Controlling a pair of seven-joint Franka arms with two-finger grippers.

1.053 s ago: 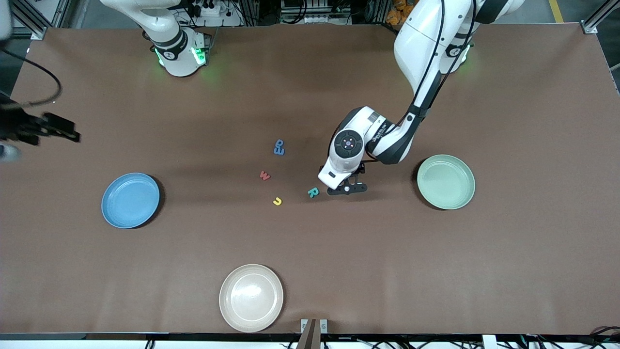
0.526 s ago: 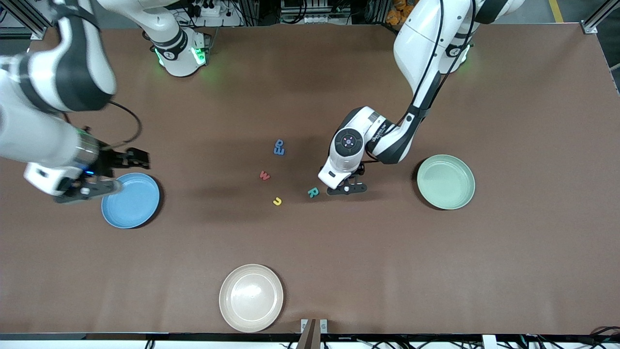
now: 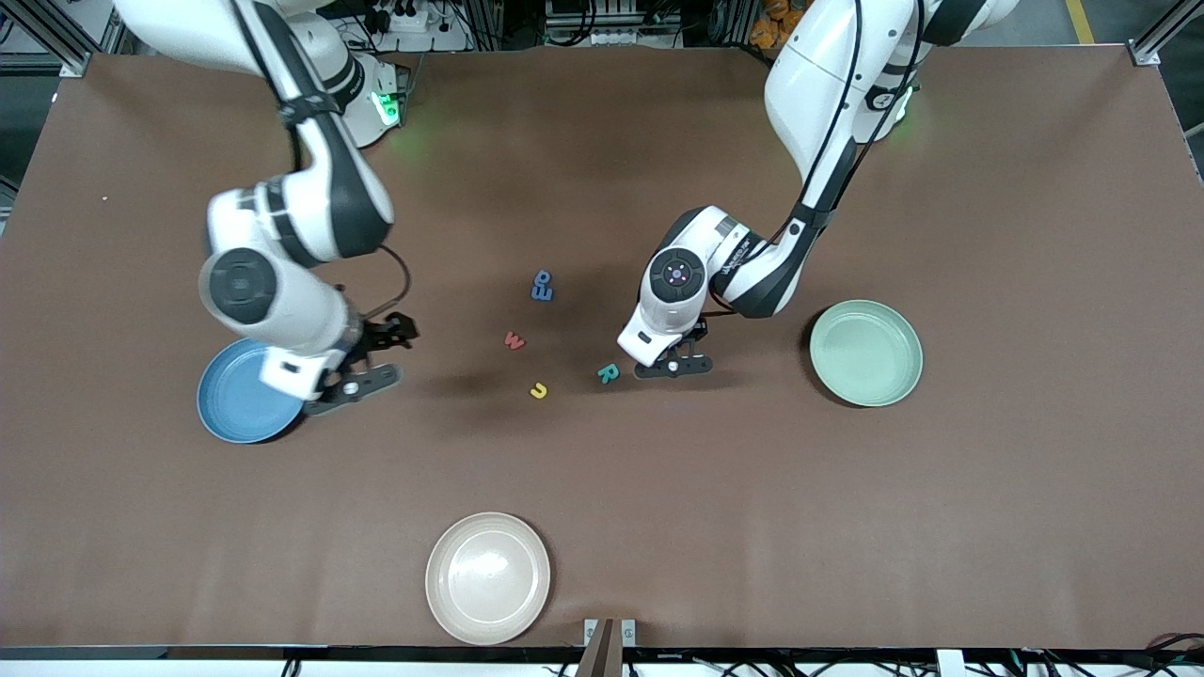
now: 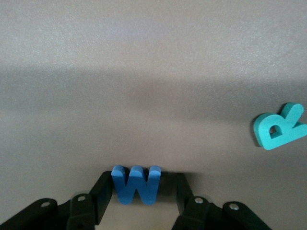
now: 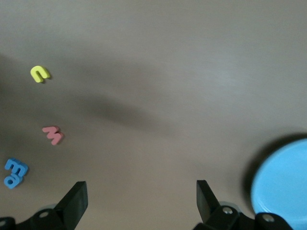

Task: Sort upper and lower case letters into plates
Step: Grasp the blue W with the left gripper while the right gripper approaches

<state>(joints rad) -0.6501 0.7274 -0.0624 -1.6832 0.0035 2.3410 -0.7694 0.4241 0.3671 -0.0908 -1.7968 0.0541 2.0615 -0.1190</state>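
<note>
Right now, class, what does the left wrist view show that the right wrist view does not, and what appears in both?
Only the left wrist view shows a blue W lying on the table between the left gripper's fingers, which look closed against its sides, and the teal R beside it. Only the right wrist view shows the yellow u, the red w, two blue letters lying together, the edge of the blue plate and the right gripper, open and empty. Both show the bare brown table.
</note>
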